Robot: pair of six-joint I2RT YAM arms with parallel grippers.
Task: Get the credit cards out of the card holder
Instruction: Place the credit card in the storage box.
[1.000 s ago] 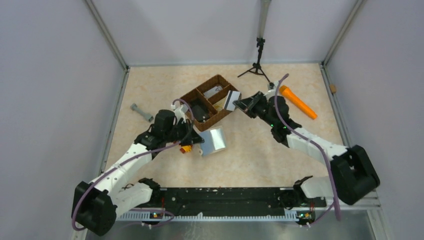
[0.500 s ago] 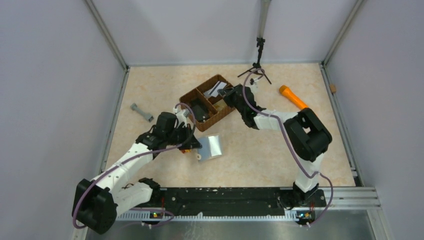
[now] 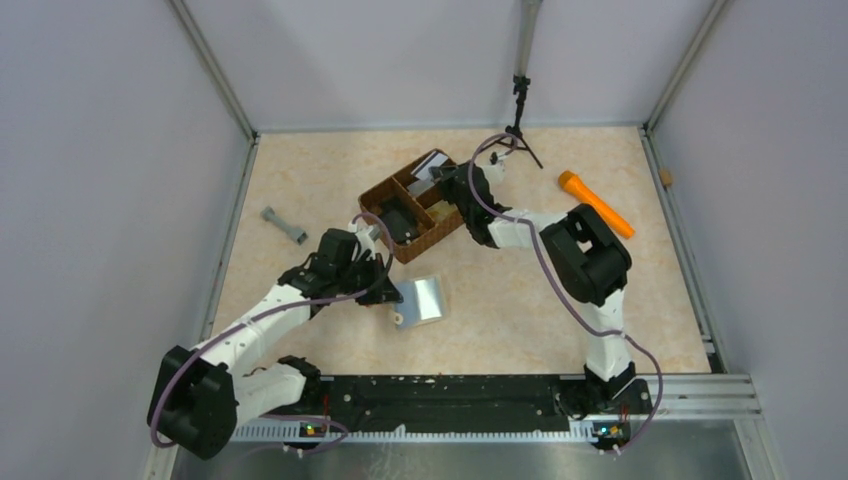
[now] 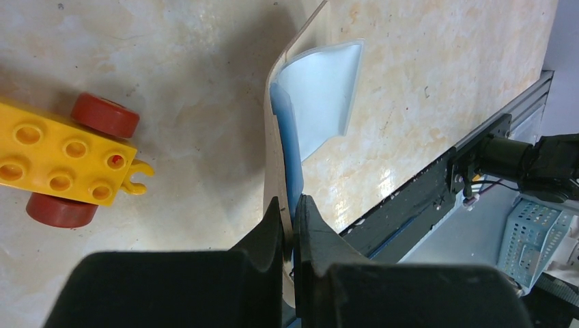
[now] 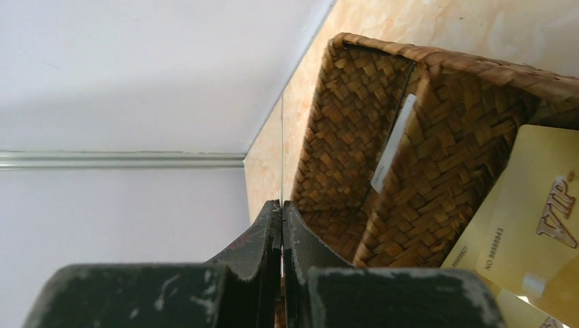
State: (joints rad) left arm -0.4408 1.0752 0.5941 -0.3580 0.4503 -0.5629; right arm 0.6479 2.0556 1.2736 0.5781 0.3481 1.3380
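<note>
Two arms work over a pale marbled desk (image 3: 300,170), shown from above and from each wrist. Left hand (image 4: 288,208): closed, its fingers pinching one edge of the card holder (image 4: 321,89), which lies partly open just below the centre of the overhead view. The holder is cream outside and pale blue inside, with one flap curling upward. Left of the holder in the left wrist view, and apart from it, sits a yellow toy brick (image 4: 65,160) with red wheels; the left arm covers it in the overhead view. Right hand (image 5: 281,205): closed on a thin card (image 5: 282,143) seen edge-on, held at the far corner of the brown wicker tray (image 5: 341,137), above centre frame. Inside the tray, a white card (image 5: 392,140) leans against a woven divider in one compartment. A gold card (image 5: 526,205) marked VIP lies in the next compartment, at the right edge of the right wrist view. A black block (image 3: 400,218) sits in the tray's lower-left compartment. Surroundings: an orange cylinder (image 3: 595,203) at right, a grey dumbbell-shaped piece (image 3: 283,224) at left and a black tripod (image 3: 517,125) at the far edge. The right forearm and its cable cross the tray's right side, hiding part of it.
</note>
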